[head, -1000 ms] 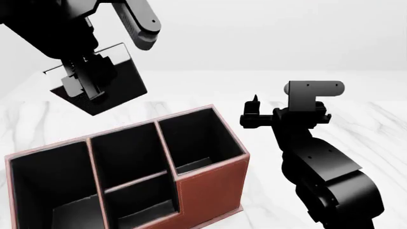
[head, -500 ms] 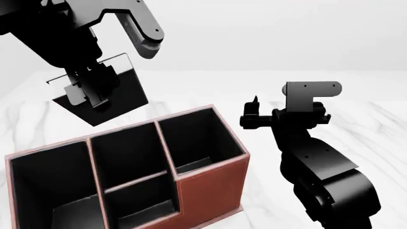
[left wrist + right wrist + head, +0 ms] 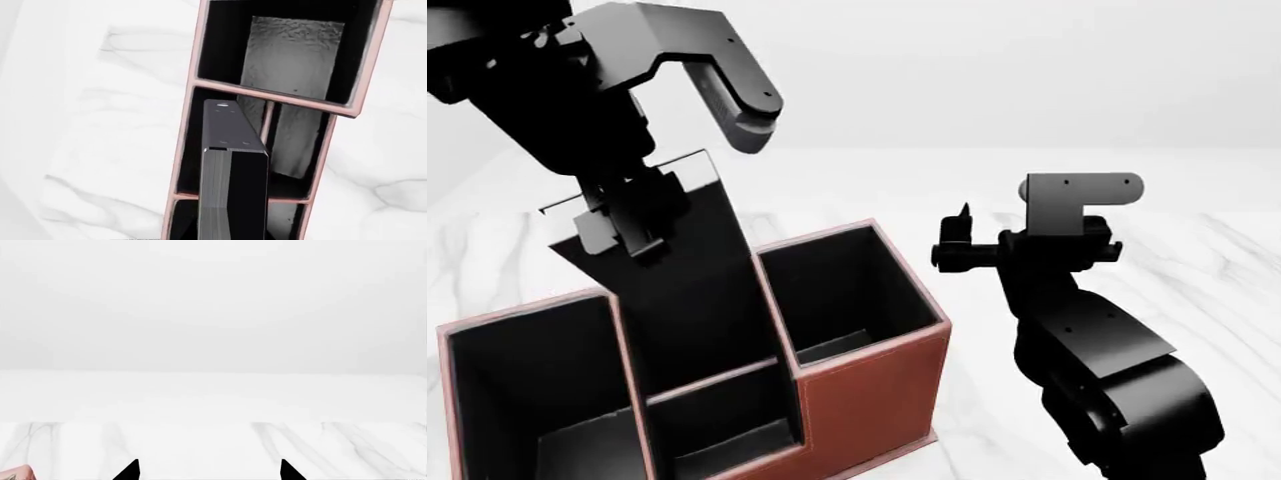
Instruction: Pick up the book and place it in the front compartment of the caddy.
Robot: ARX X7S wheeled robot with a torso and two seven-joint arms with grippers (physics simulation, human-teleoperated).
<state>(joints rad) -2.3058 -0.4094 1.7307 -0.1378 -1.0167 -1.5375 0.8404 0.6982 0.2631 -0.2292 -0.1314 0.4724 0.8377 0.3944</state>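
Note:
My left gripper [image 3: 627,225] is shut on the upper end of the black book [image 3: 714,290]. The book stands steeply tilted, and its lower end reaches down into the middle of the reddish-brown caddy [image 3: 868,400], where it merges with the black lining. In the left wrist view the book [image 3: 233,190] shows its dark grey page edges and sits over the front compartment [image 3: 192,145], beside the divider [image 3: 267,125]. My right gripper [image 3: 961,245] is open and empty, held above the table to the right of the caddy.
The caddy's big end cells [image 3: 534,390] [image 3: 841,290] flank the book. The shallow stepped-down cell [image 3: 734,440] lies in front of the low cross divider. The white marble table [image 3: 988,440] runs around the caddy. The right wrist view shows the table [image 3: 213,450], the wall behind, my fingertips and a corner of the caddy.
My left gripper has moved down and to the right with the book, from above the caddy's back left until the lower end entered the middle cell. The book is now more upright. The right arm has not moved.

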